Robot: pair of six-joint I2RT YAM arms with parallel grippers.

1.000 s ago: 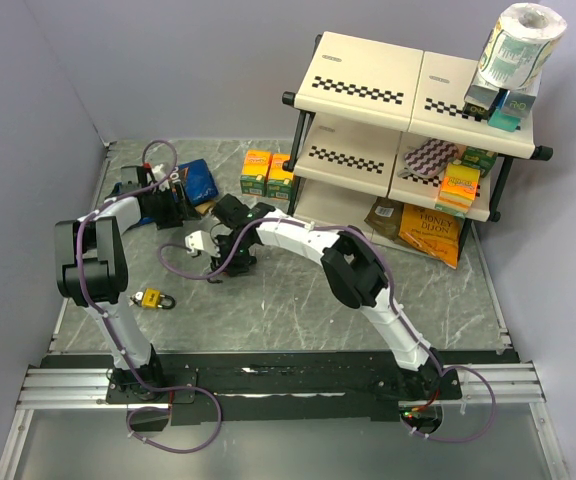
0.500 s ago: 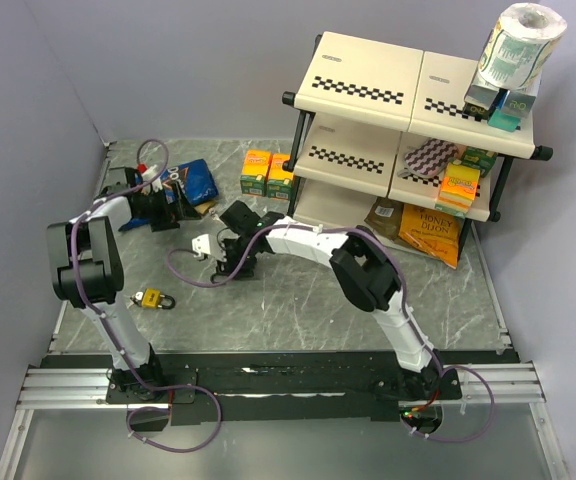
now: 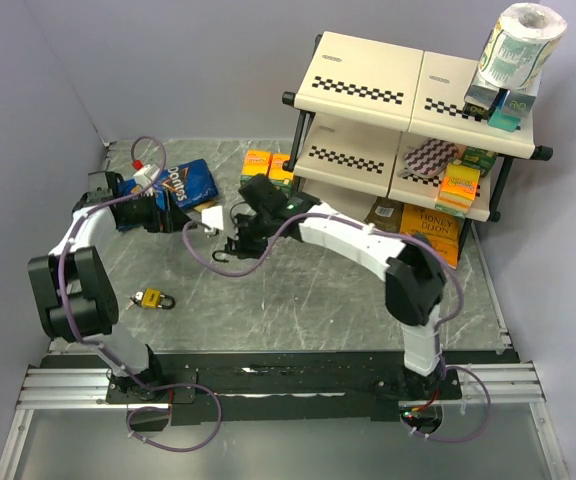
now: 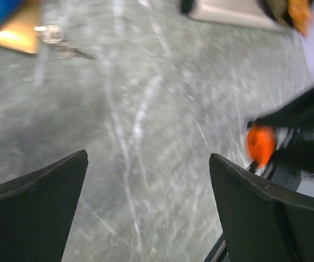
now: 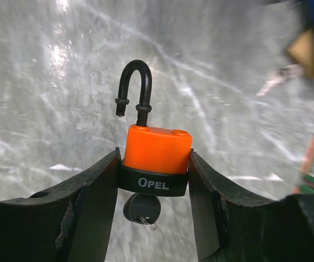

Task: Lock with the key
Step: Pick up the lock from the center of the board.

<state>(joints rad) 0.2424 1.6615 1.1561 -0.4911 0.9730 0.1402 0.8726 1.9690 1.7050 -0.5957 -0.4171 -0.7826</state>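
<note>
My right gripper [image 5: 154, 154] is shut on an orange padlock [image 5: 158, 146] with a black "OPEL" band, and holds it above the marble table. Its black shackle [image 5: 136, 82] stands open. A black-headed key [image 5: 142, 207] sits in the keyhole under the lock body. In the top view the right gripper [image 3: 236, 238] is at mid-table, just right of my left gripper [image 3: 180, 214]. The left gripper [image 4: 148, 158] is open and empty. The orange padlock [image 4: 260, 144] shows blurred at its right.
A brass padlock [image 3: 150, 298] lies on the table near the left arm. A blue chip bag [image 3: 188, 182] and a loose key bunch [image 4: 56, 41] lie at the back left. Orange boxes [image 3: 266, 170] and a stocked shelf [image 3: 408, 120] stand at the back right.
My right gripper has carried the orange padlock toward the back of the table and slightly right. My left arm has swung its elbow outward to the left, and its gripper now points right.
</note>
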